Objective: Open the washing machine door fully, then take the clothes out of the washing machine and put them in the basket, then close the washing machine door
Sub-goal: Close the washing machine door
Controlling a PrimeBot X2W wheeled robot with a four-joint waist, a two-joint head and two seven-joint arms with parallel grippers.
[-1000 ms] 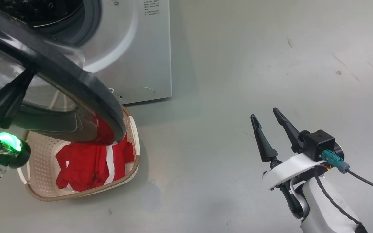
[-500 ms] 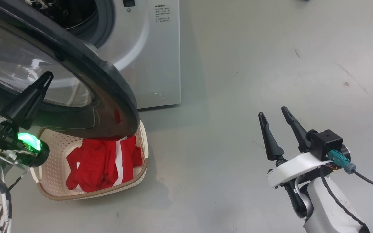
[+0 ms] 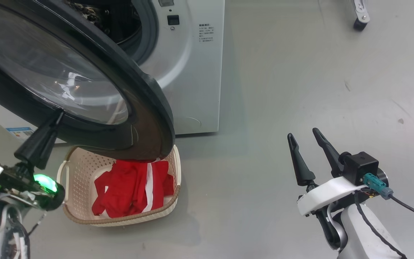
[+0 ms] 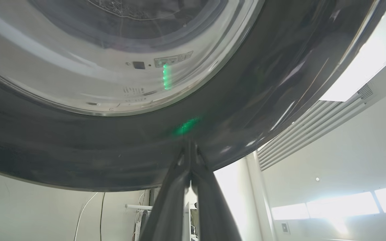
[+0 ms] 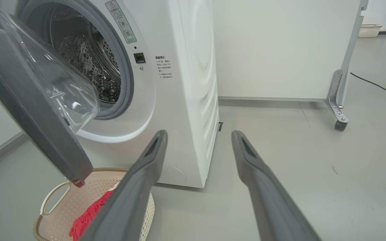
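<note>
The washing machine (image 3: 192,72) (image 5: 186,83) stands with its perforated drum (image 5: 85,60) exposed. The washing machine door (image 3: 146,104) (image 5: 28,100) hangs partly open, its black rim over the basket. Pointing up at the lower left, my left gripper (image 3: 59,116) (image 4: 189,147) is shut, its tips touching the door's glossy rim (image 4: 213,110). The cream basket (image 3: 70,169) (image 5: 55,197) sits on the floor below the door. Red clothes (image 3: 131,190) (image 5: 89,214) with a white stripe lie in it. My right gripper (image 3: 304,136) (image 5: 198,135) is open above bare floor, well to the right.
A white panel on a metal caster foot (image 3: 359,18) (image 5: 338,117) stands behind and to the right of the machine. A dark cable (image 5: 377,87) runs along the floor there. Grey floor (image 3: 264,108) stretches right of the machine and basket.
The head view has shifted and shows more of the machine's front. My left fingertip has gone from over the glass to the door's lower rim. The right gripper has barely moved.
</note>
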